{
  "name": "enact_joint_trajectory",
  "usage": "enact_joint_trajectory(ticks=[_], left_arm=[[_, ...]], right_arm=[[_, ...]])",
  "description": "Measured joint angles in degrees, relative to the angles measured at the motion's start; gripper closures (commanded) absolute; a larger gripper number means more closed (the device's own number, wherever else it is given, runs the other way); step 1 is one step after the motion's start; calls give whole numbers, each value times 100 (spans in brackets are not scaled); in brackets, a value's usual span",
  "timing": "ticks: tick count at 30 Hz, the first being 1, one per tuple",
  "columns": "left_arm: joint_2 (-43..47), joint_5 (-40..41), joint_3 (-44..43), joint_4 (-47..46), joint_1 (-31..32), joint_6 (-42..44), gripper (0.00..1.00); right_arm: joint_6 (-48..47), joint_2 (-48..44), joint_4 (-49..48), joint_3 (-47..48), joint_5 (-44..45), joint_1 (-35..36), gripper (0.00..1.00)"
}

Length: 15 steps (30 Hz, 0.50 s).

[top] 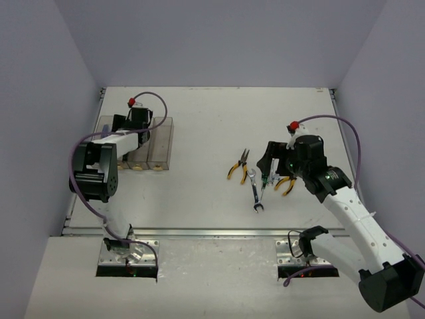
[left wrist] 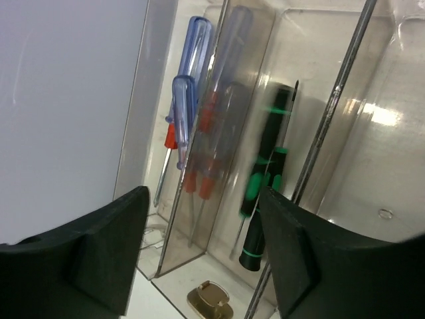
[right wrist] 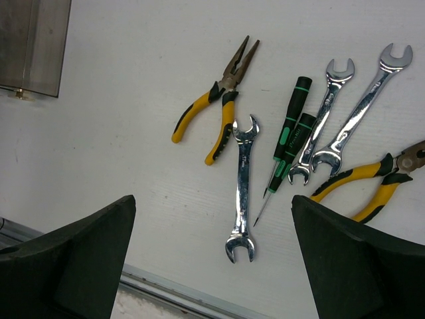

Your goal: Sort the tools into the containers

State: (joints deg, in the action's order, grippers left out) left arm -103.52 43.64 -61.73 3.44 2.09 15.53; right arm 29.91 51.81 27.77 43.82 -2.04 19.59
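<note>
Some screwdrivers (left wrist: 182,106) occupy bins (left wrist: 372,80) beyond the parted left jaws; pliers (right wrist: 224,93), wrenches (right wrist: 243,179) and green screwdrivers (right wrist: 295,116) wait between the parted right jaws.

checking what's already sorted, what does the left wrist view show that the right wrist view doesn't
Only the left wrist view: blue/red screwdrivers in one compartment and two binned black/green screwdrivers in the next.
Only the right wrist view: unsorted tools lying on the table: two pliers, three wrenches and two loose black/green screwdrivers.
Both: the clear bins, and open, empty fingers: left fingers, right fingers.
</note>
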Motion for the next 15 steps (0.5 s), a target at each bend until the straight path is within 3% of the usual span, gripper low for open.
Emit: enact_joint_trajectory(ticks=[8,12,15], left_arm=[[453,-422,-1290,1274,214,-900,0],[1879,-1492,-1531,1815,656,-1740,0],[3621,-2395,-811,1645,987,-2461,0]], right_arm=[[-86,588,7,19,-9,0,1],[-101,1444,120,184,23,-2,16],[-39,2040,232,305,194,-2,34]])
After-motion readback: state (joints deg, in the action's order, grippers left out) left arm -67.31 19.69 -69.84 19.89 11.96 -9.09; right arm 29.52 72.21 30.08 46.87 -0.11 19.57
